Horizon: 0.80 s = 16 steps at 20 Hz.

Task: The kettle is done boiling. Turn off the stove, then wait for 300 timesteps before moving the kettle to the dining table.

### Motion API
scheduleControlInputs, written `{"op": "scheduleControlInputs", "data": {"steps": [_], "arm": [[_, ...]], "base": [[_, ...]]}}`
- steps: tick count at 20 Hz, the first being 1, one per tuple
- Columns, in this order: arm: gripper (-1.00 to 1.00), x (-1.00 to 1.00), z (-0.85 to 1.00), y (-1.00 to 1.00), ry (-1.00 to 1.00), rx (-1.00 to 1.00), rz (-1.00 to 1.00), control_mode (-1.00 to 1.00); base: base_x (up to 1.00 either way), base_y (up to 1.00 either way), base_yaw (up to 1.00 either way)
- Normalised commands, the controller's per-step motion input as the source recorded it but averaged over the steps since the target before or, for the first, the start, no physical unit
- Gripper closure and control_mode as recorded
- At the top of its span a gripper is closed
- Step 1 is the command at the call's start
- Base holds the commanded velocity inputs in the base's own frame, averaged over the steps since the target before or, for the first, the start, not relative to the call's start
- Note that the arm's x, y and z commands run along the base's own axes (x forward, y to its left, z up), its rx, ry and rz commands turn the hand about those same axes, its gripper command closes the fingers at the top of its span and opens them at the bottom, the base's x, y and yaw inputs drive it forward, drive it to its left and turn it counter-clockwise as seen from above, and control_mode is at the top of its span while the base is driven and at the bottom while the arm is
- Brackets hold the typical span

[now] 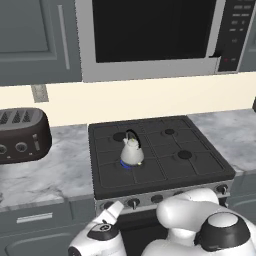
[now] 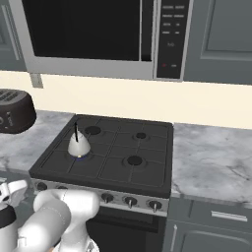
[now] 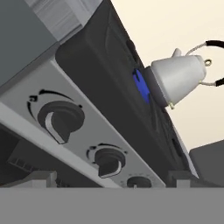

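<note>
Open-jawed, the white arm's two-finger gripper [image 1: 118, 206] hovered by the black gas stove's [image 1: 200, 172] knobs; blue flame [image 3: 141, 85] burned under the small white kettle [image 1: 132, 152].

A home kitchen: a gas stove [image 1: 160, 155], microwave [image 1: 150, 35] above, toaster [image 1: 22, 135], marble counters [image 2: 211, 157], grey cabinets [image 1: 35, 40].

Cream wall [image 1: 150, 97] behind grey-veined marble counters [image 1: 50, 170], with an outlet plate [image 1: 39, 93] at far left. Steel-framed microwave [image 1: 150, 35] with black window mounted above, between grey upper cabinets [image 1: 35, 40]; grey drawers [image 2: 216, 221] with bar handles below the counters. Dark toaster [image 1: 20, 135] on the left counter.
</note>
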Motion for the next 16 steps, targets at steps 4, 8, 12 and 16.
{"op": "scheduleControlInputs", "data": {"steps": [4,8,12,16], "arm": [[-1.0,0.17,-0.07,0.0,0.0,0.0,0.0,-1.0],[-1.0,0.14,-0.12,0.0,0.0,0.0,0.0,-1.0],[-1.0,0.09,-0.17,0.0,0.0,0.0,0.0,-1.0],[-1.0,0.07,-0.16,0.0,-0.02,0.0,0.0,-1.0]], "base": [[0.0,0.0,0.0],[0.0,0.0,0.0],[0.0,0.0,0.0],[0.0,0.0,0.0]]}}
